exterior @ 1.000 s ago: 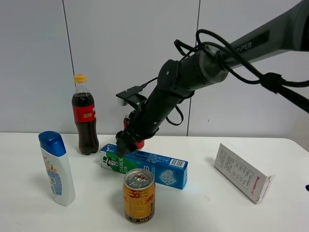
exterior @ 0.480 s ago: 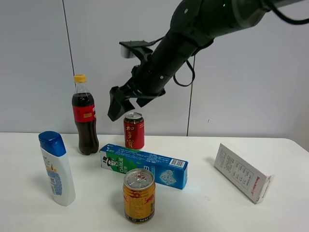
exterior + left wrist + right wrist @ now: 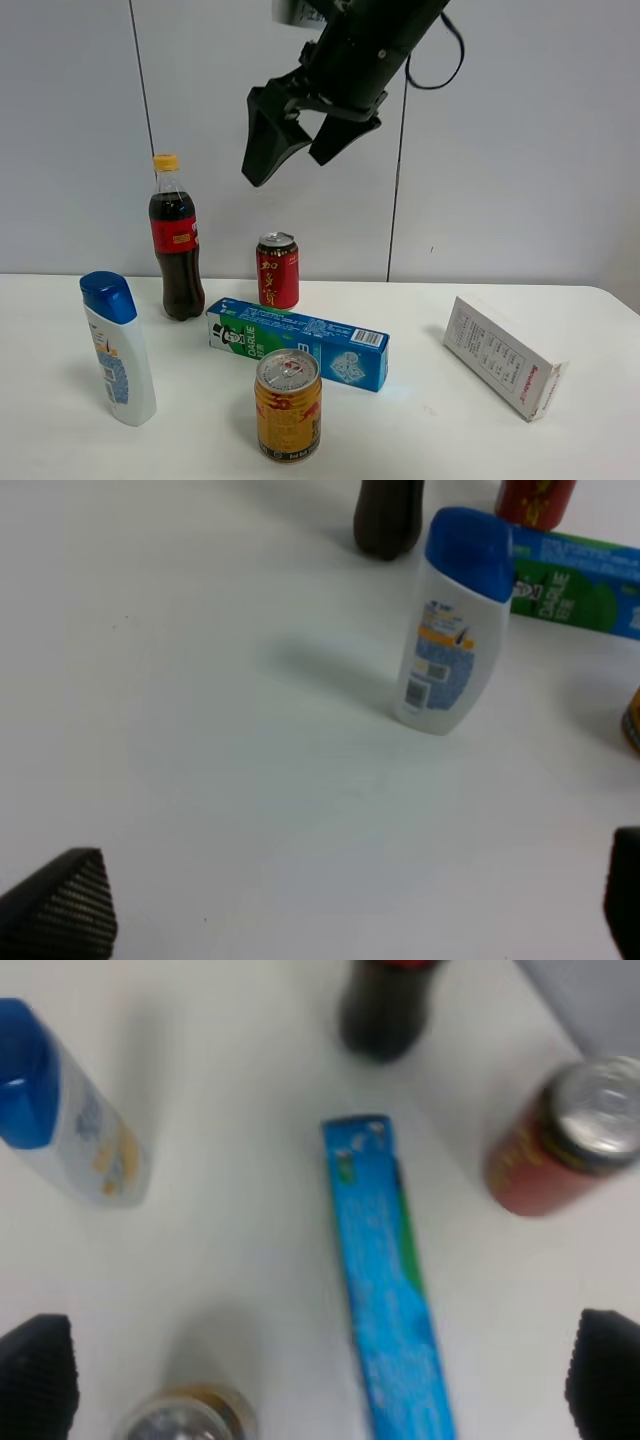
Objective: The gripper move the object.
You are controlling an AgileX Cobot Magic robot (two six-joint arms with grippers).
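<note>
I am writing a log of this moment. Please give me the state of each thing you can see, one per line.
Right hand: open, empty, high above the table.
Left hand: open, empty.
Toothpaste box: lying flat, closed, not held.
Cola bottle: upright, capped.
Red can: upright, unopened.
Gold can: upright, unopened.
Shampoo bottle: upright, cap shut.
White box: lying on its long side, closed.

On my exterior feed I see a cola bottle (image 3: 176,240) upright at left on the white surface (image 3: 420,440), a red can (image 3: 277,270) right of it, a shampoo bottle (image 3: 118,349) lower left, a gold can (image 3: 288,404) bottom center, and a white box (image 3: 503,356) at right.
</note>
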